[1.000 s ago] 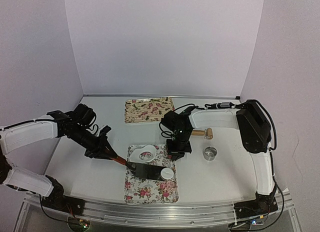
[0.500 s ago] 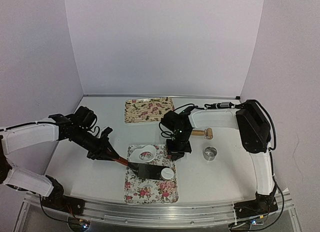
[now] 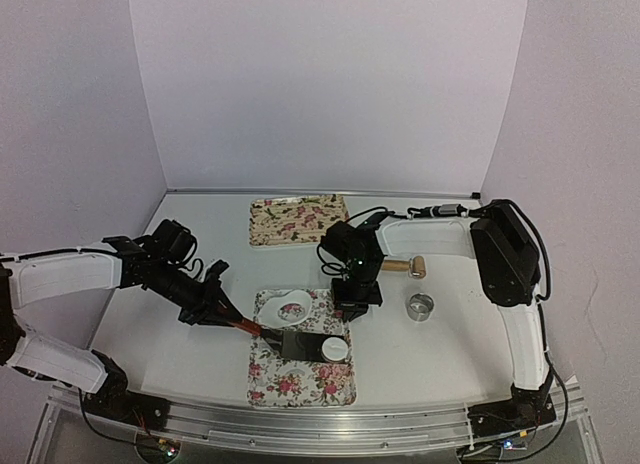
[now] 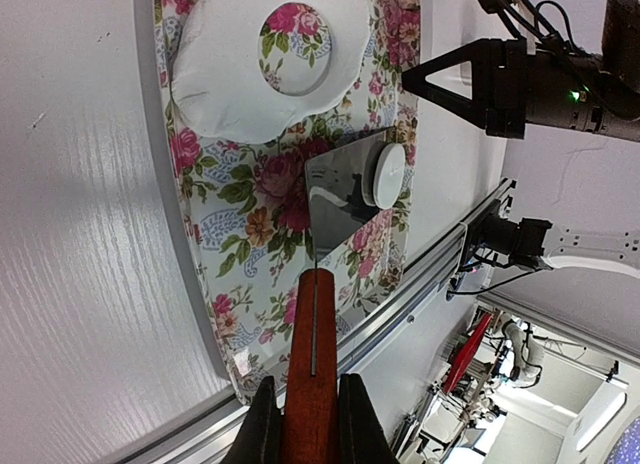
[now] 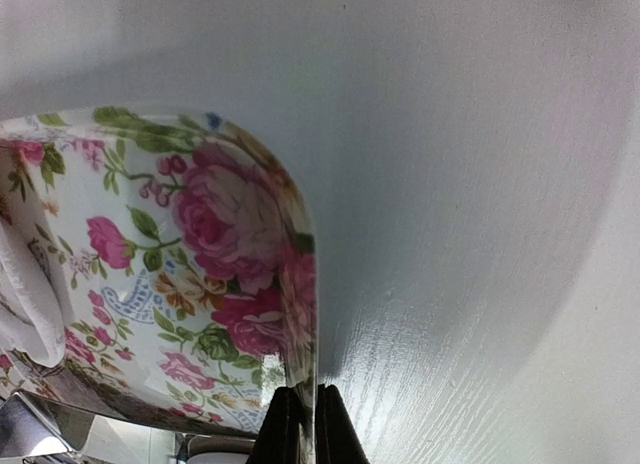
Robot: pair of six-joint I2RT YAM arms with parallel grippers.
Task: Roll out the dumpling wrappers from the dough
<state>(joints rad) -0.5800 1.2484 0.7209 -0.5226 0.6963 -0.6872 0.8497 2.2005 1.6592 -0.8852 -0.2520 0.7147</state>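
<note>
As the overhead view lays it out, counter point(image 3: 450, 354): white, both arms reaching in from the near edge.
near tray point(image 3: 290, 384): flowered, middle of the near edge, long side running near-to-far.
far tray point(image 3: 298, 221): flowered too, but on a beige ground, lying at the middle of the far edge, well apart from the near tray.
dough point(image 3: 277, 302): thin white flattened patch with a round hole cut in it, lying in the far end of the near tray; the tray's pattern shows through the hole in the left wrist view point(image 4: 215, 74).
spatula point(image 3: 300, 342): dark shiny blade flat on the near tray's middle, red-brown handle running out over the tray's left rim.
rolling pin point(image 3: 405, 267): wooden, right of the counter's centre, partly hidden behind the right arm.
wrapper point(image 3: 334, 348): one small white disc in the near tray, overlapping the blade's right edge point(image 4: 388, 176).
metal ring point(image 3: 421, 307): on the counter between the near tray and the right edge.
left tool point(image 4: 310, 434): narrow, clamped on the spatula handle.
right tool point(image 5: 298, 404): narrow, pinching the near tray's rim at its far right corner.
</note>
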